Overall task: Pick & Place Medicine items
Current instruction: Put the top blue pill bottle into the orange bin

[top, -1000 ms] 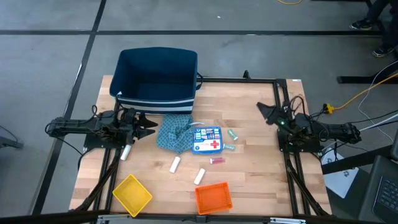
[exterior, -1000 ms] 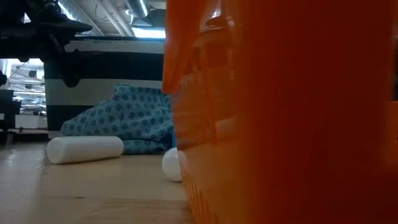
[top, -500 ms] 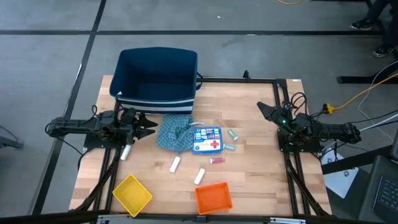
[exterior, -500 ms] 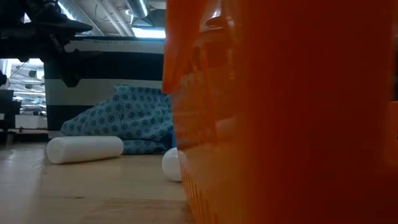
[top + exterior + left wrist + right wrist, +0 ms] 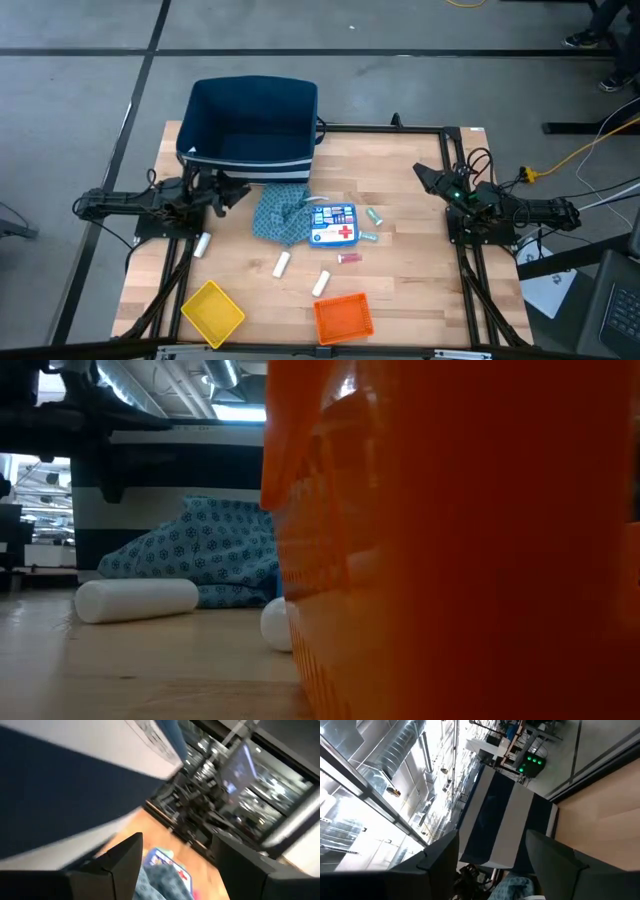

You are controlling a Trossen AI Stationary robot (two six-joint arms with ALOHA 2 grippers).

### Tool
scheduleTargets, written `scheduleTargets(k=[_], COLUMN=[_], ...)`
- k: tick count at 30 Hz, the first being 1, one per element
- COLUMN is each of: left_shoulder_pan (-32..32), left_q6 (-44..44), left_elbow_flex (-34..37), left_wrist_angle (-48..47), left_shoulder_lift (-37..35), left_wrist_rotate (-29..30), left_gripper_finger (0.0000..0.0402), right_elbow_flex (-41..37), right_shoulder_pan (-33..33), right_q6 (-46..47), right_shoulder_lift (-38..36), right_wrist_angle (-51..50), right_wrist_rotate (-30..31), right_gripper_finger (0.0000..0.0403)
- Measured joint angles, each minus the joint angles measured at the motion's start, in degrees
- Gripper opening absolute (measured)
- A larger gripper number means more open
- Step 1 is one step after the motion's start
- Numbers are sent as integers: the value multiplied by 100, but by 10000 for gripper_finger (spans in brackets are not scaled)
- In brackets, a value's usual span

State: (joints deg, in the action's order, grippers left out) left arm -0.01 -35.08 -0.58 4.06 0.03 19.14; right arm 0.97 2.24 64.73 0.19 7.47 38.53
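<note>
Both hands empty, nothing picked yet.
My left hand (image 5: pixel 232 192), fingers part open, is raised at the front of the blue basket, just left of the teal cloth.

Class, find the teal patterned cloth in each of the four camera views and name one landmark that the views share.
High view: teal patterned cloth at table centre, before the blue basket.
Low view: centre-left, behind a white cylinder.
Left wrist view: bottom edge.
Right wrist view: bottom edge.
Shared landmark: the basket.
</note>
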Motion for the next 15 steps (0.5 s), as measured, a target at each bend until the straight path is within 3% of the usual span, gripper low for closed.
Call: scheduleTargets(k=[5, 12, 15], left_shoulder_pan=[0, 15, 96], left_q6=[-92, -1422, -1585], left_elbow_flex=[0, 0, 0], left_wrist_angle=[10, 625, 926], left_shoulder_lift=[22, 24, 24], left_wrist_rotate=[254, 1091, 1145], left_gripper_finger=[237, 237, 237], right_elbow_flex=[-2, -2, -2], right_shoulder_pan=[0, -1, -17], right_q6=[-48, -87, 149], right_shoulder_lift=[0, 0, 0], right_wrist_angle=[-1, -5, 24], right_wrist_rotate=[-40, -42, -66], right_gripper_finger=[233, 233, 233])
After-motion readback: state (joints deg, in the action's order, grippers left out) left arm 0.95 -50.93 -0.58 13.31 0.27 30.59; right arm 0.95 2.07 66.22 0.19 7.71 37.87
